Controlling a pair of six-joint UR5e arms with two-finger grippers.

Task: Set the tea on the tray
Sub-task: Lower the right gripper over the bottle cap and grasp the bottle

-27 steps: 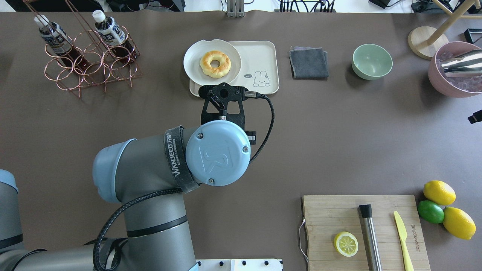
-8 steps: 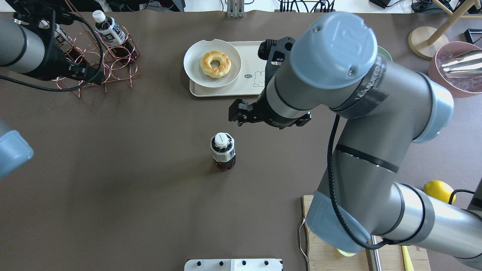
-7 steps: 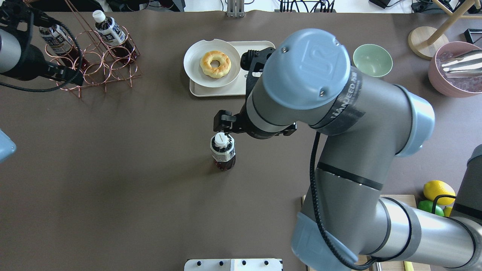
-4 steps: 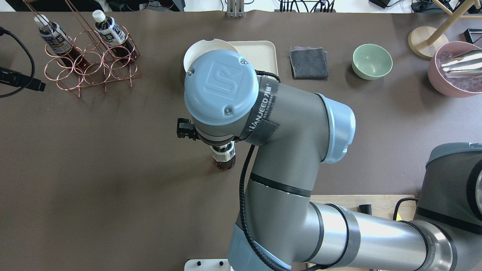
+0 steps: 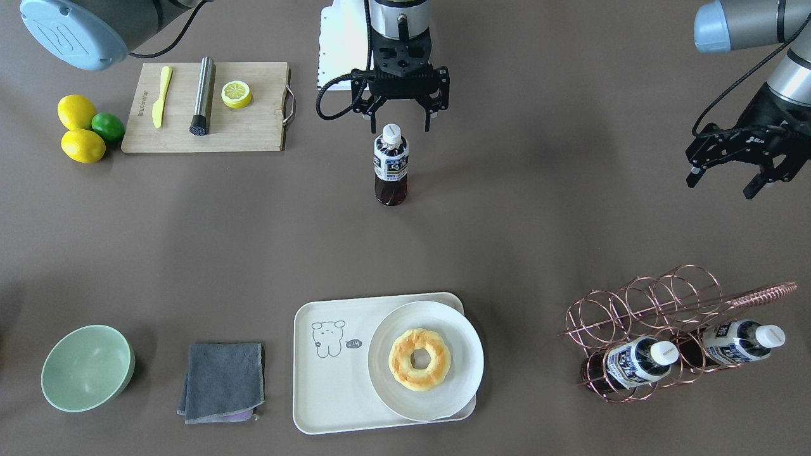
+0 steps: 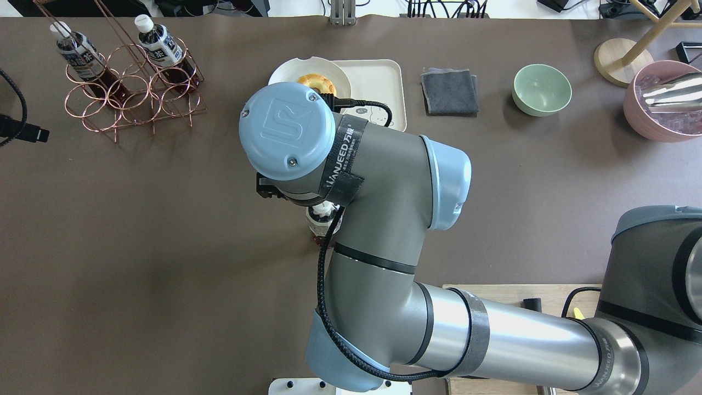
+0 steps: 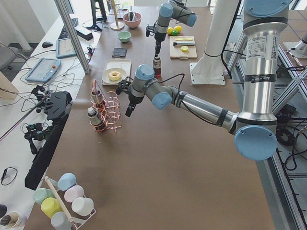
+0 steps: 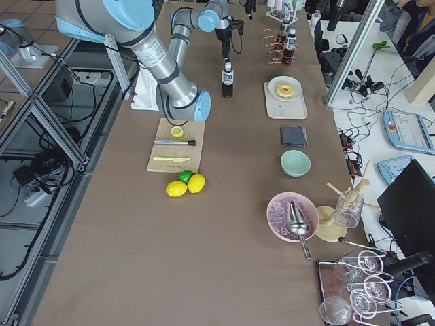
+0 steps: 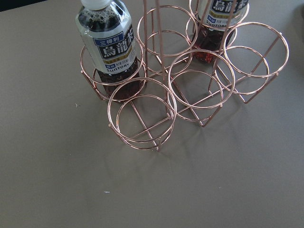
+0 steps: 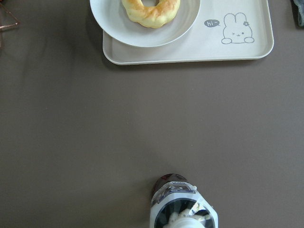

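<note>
Exterior front-facing view gives me the clearest read: the tea (image 5: 390, 166) stands upright on the bare bench (image 5: 190, 240), white cap up, well apart from the tray (image 5: 329, 386) and on the robot's side of it; nothing is gripping it. The right pincer (image 5: 399, 125) hangs just over the cap with its jaws spread wide, one finger to each side and neither touching the bottle; in the right wrist view the cap sits at the very bottom edge, with the tray far up the frame beyond a stretch of bench.

On the tray, a round white plate (image 5: 380, 361) carrying a doughnut (image 5: 419, 359) covers the half nearer the robot's left; the half with the little drawing (a bear or a rabbit, I can't settle which) lies bare.

The left pincer (image 5: 722, 183) is also open and holds nothing; it hovers above the bench, apart from the copper wire rack (image 5: 640, 310). Two more bottles (image 5: 633, 365) of the same kind sit in the rack's rings.
</note>
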